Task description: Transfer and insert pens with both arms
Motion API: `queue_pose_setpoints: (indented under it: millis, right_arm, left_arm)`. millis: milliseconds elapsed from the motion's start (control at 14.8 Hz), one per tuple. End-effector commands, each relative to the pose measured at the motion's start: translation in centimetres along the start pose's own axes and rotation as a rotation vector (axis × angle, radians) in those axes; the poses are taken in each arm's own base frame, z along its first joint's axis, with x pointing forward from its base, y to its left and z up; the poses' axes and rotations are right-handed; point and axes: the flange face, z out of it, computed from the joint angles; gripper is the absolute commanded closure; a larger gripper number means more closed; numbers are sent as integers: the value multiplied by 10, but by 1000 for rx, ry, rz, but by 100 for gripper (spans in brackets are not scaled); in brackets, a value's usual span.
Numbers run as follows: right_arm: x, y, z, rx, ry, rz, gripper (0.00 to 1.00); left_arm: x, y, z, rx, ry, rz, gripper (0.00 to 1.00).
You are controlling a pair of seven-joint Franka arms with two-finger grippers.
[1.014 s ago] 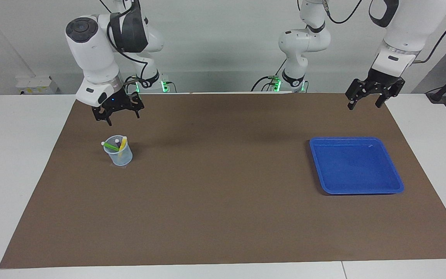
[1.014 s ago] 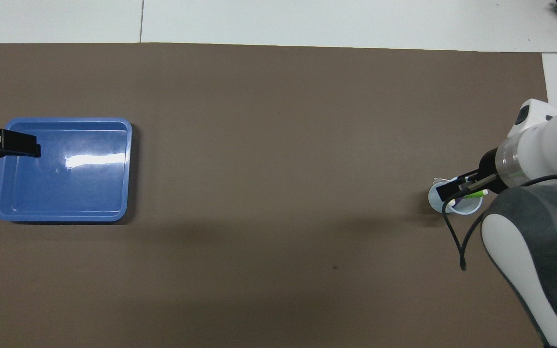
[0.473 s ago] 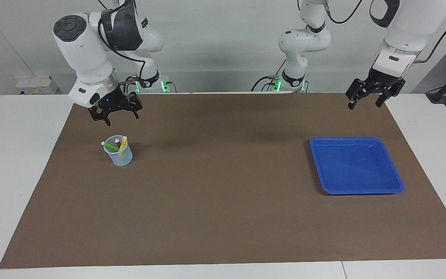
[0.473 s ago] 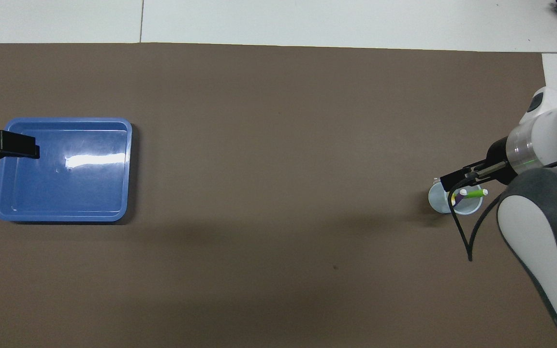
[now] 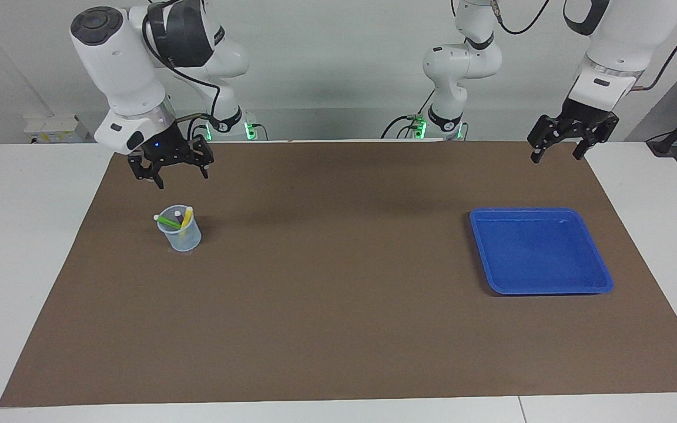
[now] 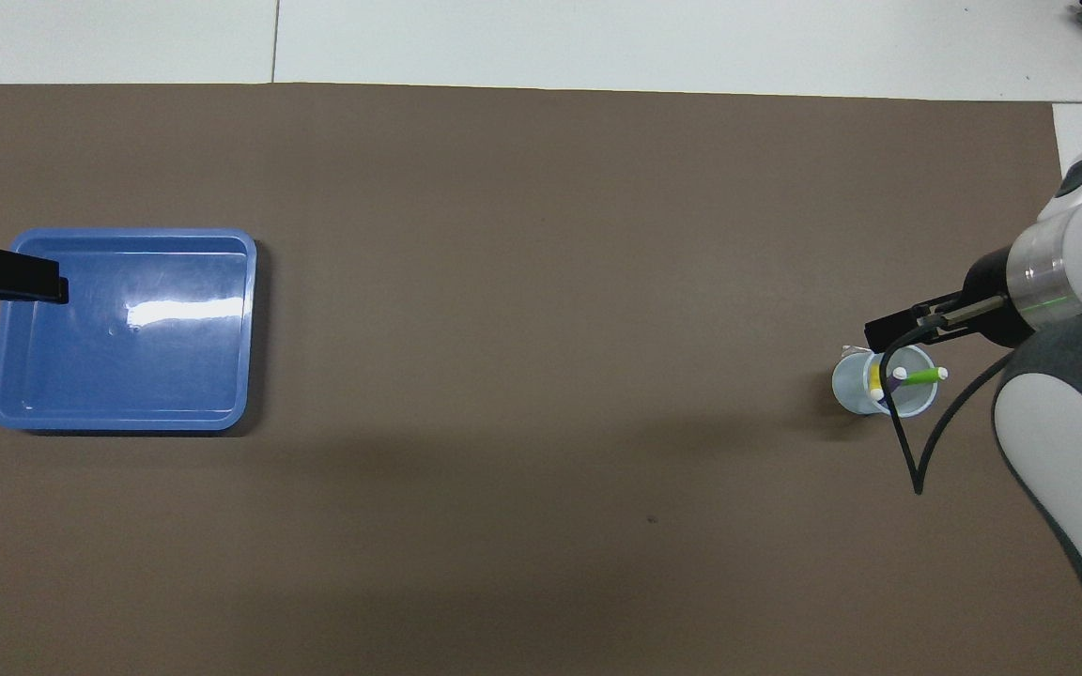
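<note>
A clear plastic cup (image 5: pixel 184 238) stands on the brown mat toward the right arm's end of the table. In it lean the green pen (image 5: pixel 168 222), the yellow pen (image 5: pixel 185 216) and the dark purple pen (image 5: pixel 178 218), whitish ends up. The overhead view also shows the cup (image 6: pixel 846 390), the green pen (image 6: pixel 921 376) and the yellow pen (image 6: pixel 875 380). My right gripper (image 5: pixel 178 176) hangs open and empty in the air over the mat beside the cup, touching nothing. My left gripper (image 5: pixel 556 155) is open and empty, held high over the mat's edge by the blue tray.
An empty blue tray (image 5: pixel 538 252) lies on the mat toward the left arm's end; it also shows in the overhead view (image 6: pixel 128 376). The brown mat (image 5: pixel 338 305) covers most of the white table. A black cable (image 6: pixel 898 441) loops from the right arm over the cup.
My right gripper has risen and drifted away from above the cup toward the right arm's end of the table. My left gripper has lifted slightly. The pens and cup have not moved.
</note>
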Motion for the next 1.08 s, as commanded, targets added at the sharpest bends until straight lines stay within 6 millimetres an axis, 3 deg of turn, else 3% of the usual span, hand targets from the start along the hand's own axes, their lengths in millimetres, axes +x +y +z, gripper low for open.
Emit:
queue_pose_setpoints:
  millis: [0, 135, 338, 1014]
  right_arm:
    - [-1, 2, -2, 16, -26, 66, 0]
    - [-1, 2, -7, 12, -15, 72, 0]
    - [-3, 24, -5, 20, -12, 112, 0]
    - [-2, 35, -2, 17, -11, 133, 0]
  left_arm:
    - [-2, -1, -7, 8, -5, 6, 0]
    - [-1, -1, -6, 7, -5, 8, 0]
    - [-1, -1, -6, 8, -5, 6, 0]
    - [-1, -1, -6, 7, -5, 6, 0]
